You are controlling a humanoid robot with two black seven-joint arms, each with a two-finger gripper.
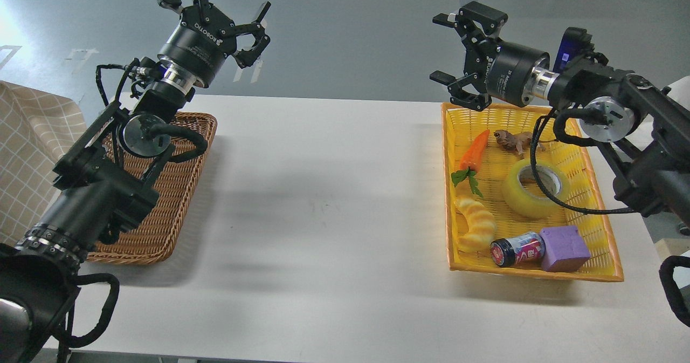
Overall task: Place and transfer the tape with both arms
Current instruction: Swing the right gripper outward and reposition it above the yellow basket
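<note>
Tape (535,189) in yellow basket (604,233), tabletop (323,206) right edge. Left gripper (229,15), right gripper (444,47) both wide, holding nothing.

Tape (533,188) lies flat in yellow basket (593,228) at table (323,217) right, beside carrot toy (474,152) and croissant toy (475,224). Left gripper (229,15) and right gripper (447,47) hang raised, jaws spread, empty. Wicker basket (161,217) sits left.

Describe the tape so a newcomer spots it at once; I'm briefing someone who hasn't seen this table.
On the white table, look in the yellow basket on the right. The tape lies flat near its middle, behind the purple block. It is the only ring there: translucent yellow around a pale core, unlike the ridged croissant toy to its left.
</note>
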